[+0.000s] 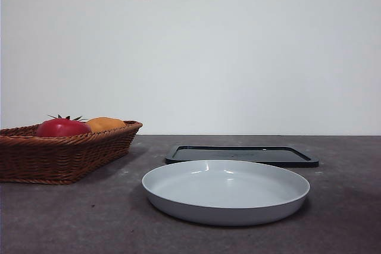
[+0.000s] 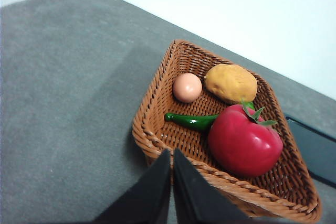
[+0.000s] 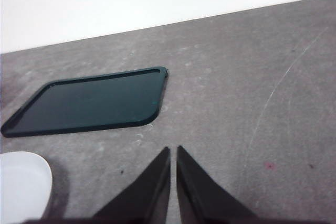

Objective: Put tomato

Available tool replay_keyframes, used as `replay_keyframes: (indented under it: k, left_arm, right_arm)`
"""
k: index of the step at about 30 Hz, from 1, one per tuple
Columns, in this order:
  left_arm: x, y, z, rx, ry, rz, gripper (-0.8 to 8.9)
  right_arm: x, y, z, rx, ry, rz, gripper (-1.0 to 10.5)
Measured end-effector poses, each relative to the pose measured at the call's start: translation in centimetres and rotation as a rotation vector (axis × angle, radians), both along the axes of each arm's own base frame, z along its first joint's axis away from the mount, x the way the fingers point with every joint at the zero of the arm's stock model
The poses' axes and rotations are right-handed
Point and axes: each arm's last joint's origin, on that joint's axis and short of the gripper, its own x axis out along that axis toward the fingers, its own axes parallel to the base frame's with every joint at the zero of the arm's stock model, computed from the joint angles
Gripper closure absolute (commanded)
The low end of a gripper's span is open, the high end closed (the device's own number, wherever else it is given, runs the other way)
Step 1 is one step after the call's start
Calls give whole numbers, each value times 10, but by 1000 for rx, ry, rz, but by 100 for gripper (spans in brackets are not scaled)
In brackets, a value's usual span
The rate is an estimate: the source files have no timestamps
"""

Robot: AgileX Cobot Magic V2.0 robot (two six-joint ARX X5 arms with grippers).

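The glossy red tomato [image 2: 244, 142] with a green stem lies in a brown wicker basket [image 2: 157, 103]; in the front view it [image 1: 62, 127] shows above the rim of the basket [image 1: 59, 156] at the left. My left gripper [image 2: 172, 156] is shut and empty, above the basket's near rim, apart from the tomato. My right gripper [image 3: 174, 153] is shut and empty over bare table, near a dark tray [image 3: 89, 103]. Neither gripper shows in the front view.
The basket also holds an orange-yellow lumpy thing, a small pale pink egg [image 2: 187, 87] and a green pepper [image 2: 191, 121]. A white plate [image 1: 226, 191] stands at the front centre, also in the right wrist view [image 3: 21, 182]. The dark flat tray [image 1: 241, 155] lies behind it.
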Motion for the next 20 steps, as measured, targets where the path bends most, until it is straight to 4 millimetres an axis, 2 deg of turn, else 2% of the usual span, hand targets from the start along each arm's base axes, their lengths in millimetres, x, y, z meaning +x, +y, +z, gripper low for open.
replay_keyframes:
  k: [4,6,10,12,20]
  left_arm:
    - [-2,-1,2,-42,38,-16,803]
    - [-6,-1,3,-61,120,-35,803]
    - [-8,-2,2,-75,195,-44,803]
    - [-9,-2,9,-79,186,-63,803]
    - [-15,-4,61,-84,122,-115,803]
  right_arm:
    - [0,2,0,58,13,44,936]
    - [-2,2,1,78,36,58,936]
    - [-5,2,10,94,82,60,936]
    - [-6,2,22,97,64,62,936]
    - [-11,3,81,98,62,103,936]
